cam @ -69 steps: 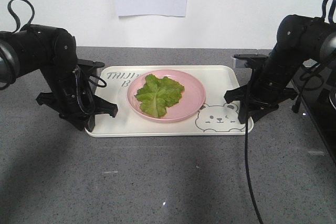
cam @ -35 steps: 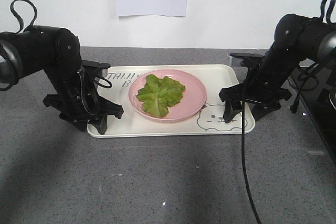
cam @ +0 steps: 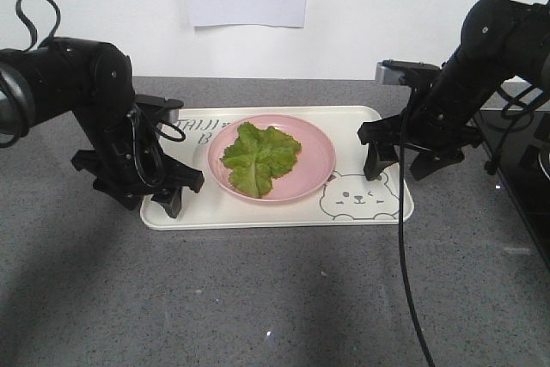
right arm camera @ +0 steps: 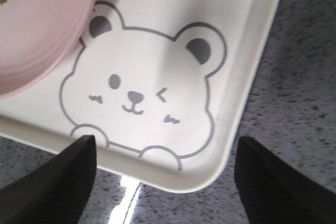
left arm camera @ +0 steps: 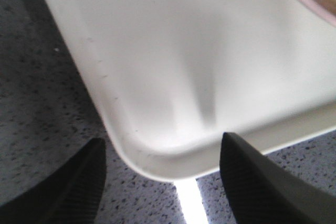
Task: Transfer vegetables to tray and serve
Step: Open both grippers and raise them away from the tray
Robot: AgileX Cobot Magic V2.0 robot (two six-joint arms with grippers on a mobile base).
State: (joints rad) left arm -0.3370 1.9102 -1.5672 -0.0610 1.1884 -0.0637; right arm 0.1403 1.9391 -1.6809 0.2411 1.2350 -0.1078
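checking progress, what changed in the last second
Both arms rose and shifted. The left hand slid in along the tray to its near corner; the right hand lifted a little, still over the tray's near right corner. Both hands are open, gripping nothing. The lettuce stayed on the pink plate.

So the lettuce leaf (cam: pixel 259 157) is bright green and crinkly with a paler rib down the middle, lying flat and a bit spread out on a round pink plate (cam: pixel 316 163). It's smaller than the plate, so pink shows all around it. The plate sits roughly in the middle of the tray (cam: pixel 258 214), which is a big cream-white rectangle with rounded corners and a low rim. Grey "TAIJI" lettering is printed left of the plate, partly hidden, and a winking bear face (right arm camera: pixel 142 95) is printed in the tray's near right corner, just beside the plate. The tray lies flat on the speckled grey worktop (cam: pixel 258 298).
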